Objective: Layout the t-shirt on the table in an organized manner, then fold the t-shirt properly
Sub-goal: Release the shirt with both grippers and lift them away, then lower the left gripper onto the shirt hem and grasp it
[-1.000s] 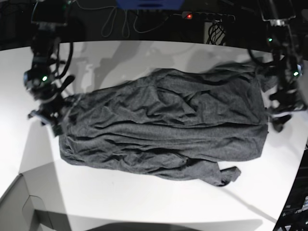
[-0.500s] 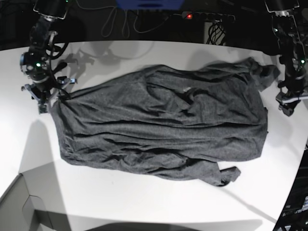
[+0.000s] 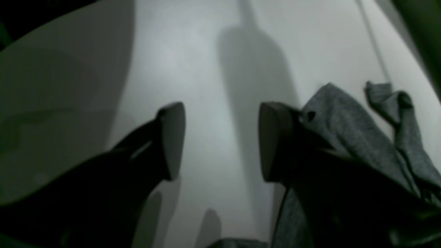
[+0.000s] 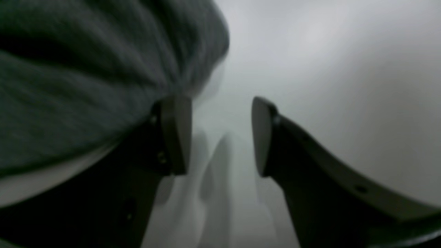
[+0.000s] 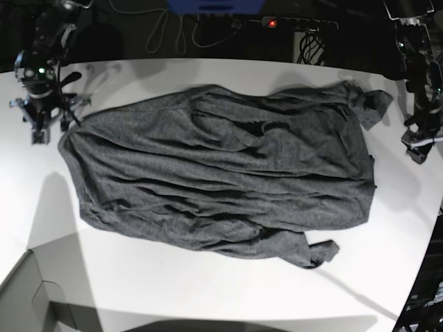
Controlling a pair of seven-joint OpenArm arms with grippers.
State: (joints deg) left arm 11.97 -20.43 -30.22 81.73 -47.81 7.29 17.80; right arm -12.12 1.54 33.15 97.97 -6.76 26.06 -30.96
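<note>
The dark grey t-shirt point(image 5: 221, 173) lies spread lengthwise across the white table point(image 5: 208, 290), wrinkled, with a small flap sticking out at its near right point(image 5: 322, 252). At the far left of the base view my right gripper point(image 5: 50, 126) stands open just beyond the shirt's left end. The right wrist view shows only table between its fingers point(image 4: 175, 134), with cloth point(image 4: 103, 69) behind the left one. My left gripper point(image 5: 417, 149) hangs open to the right of the shirt. Between its pads point(image 3: 272, 141) is bare table, and cloth point(image 3: 344, 131) lies beside the right finger.
A grey box corner point(image 5: 34, 297) juts in at the near left. Cables and a power strip point(image 5: 297, 24) run along the dark back edge. The table's curved edge point(image 5: 422, 263) cuts in at the near right.
The shirt has slid toward the left and lies wider and flatter. Both grippers have moved back and off its two ends, the right one farthest.
</note>
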